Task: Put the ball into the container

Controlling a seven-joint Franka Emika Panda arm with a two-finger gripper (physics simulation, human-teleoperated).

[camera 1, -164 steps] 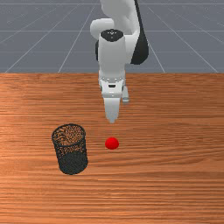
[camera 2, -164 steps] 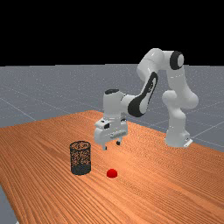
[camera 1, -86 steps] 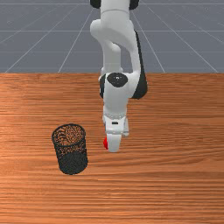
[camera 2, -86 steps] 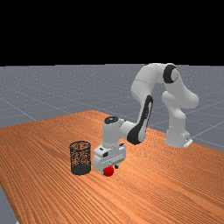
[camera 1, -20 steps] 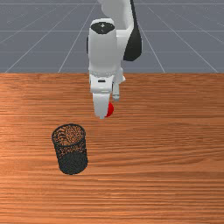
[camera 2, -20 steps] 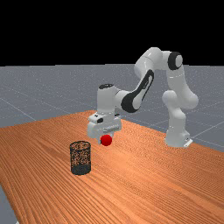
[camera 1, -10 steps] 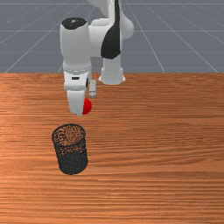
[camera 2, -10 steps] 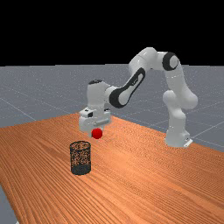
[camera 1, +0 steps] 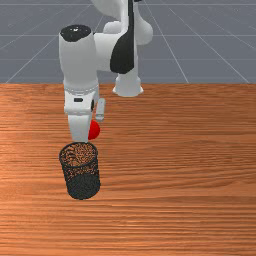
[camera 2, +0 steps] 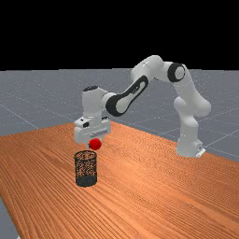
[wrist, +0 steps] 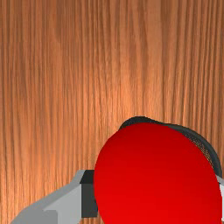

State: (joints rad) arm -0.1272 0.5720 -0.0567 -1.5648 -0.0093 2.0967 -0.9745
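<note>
Ball [camera 2: 95,144]: red, round, raised clear of the table [camera 1: 175,165] and located outside the container [camera 1: 82,186]. I use the container as reference for all positions. It is a black mesh cylinder, upright on the orange-brown wood, with its open rim facing up.

Grip status: I have the gripper [camera 1: 90,130] closed on the ball. In the wrist view, a dark finger pad [wrist: 89,199] bears on one side of the ball, and the second finger meets the opposite side at the picture's edge.

Ball position: in the far view, I read the ball just above the container's rim and slightly to the far view's right of its centre. In the front view, the ball is near the container, beyond the rim on the arm's side and toward the front view's right; the nearer finger partly covers it. In the wrist view, the ball covers most of the container, and part of the rim curves out past the ball toward the second finger.

Arm position: my hand points down, with its body higher than the container's rim. The white and grey arm [camera 2: 128,96] extends from its base [camera 2: 188,148], which stands well apart from the container, toward the far view's right.
</note>
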